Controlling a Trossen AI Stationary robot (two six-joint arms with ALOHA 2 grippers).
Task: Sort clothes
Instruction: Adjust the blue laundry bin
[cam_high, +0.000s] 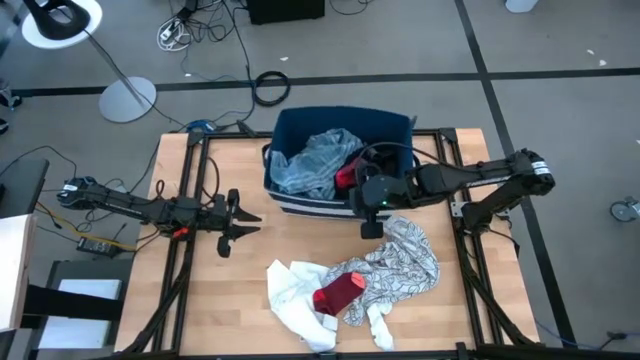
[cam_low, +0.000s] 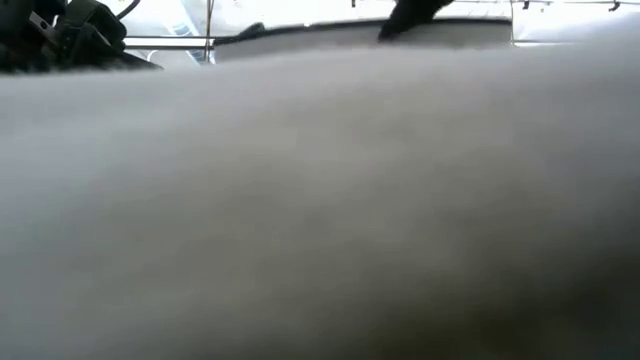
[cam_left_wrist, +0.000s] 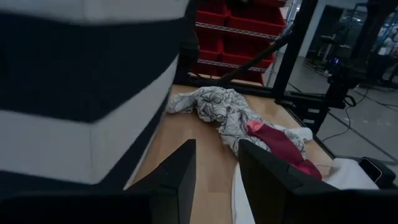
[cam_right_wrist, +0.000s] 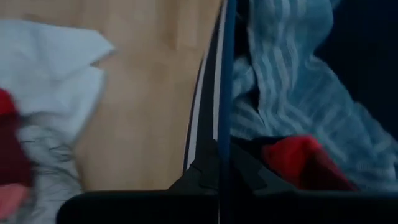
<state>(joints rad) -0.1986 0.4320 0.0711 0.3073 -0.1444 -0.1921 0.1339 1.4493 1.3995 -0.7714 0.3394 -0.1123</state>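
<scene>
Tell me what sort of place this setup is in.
Probably a robotics lab or workshop: loose cables trail over a grey floor, red storage bins fill shelving behind, and the wooden table sits in a dark metal frame.

You find no readable text, label, brand, number or sign in any of the four views. The striped bin, the patterned garment and the red storage trays behind the table carry no lettering that you can make out.
</scene>
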